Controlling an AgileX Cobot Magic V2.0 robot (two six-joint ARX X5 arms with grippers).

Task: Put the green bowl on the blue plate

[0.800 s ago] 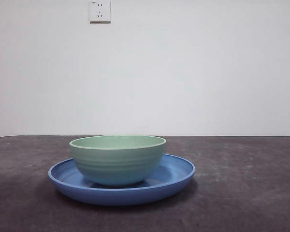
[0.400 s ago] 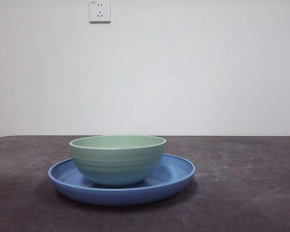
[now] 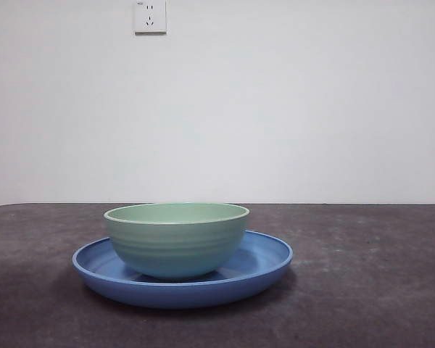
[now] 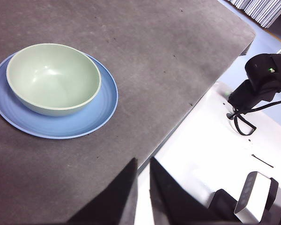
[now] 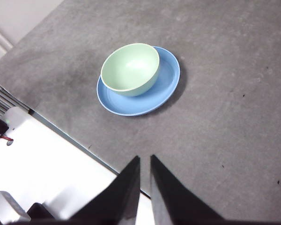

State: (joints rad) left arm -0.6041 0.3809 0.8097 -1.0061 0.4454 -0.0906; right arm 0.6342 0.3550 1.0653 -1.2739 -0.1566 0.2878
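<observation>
Up close in the front view, the plate (image 3: 183,279) sits flat on the dark table (image 3: 362,290), its blue rim nearest the camera. The bowl (image 3: 176,239) stands upright inside it, resting on the plate's floor a little left of centre, more blue showing on the right. Behind them the table runs back to a white wall with a socket (image 3: 150,16) high up.

No arm shows in that view. From the left wrist, the left gripper (image 4: 143,187) hangs well away from the crockery, over the table's edge, jaws nearly touching with only a thin gap and nothing between them; bowl (image 4: 54,77) and plate (image 4: 84,119) lie far off. The right gripper (image 5: 145,185) looks the same: jaws drawn almost together, empty, near the table's edge, with bowl (image 5: 130,68) on plate (image 5: 164,86) well beyond.
</observation>
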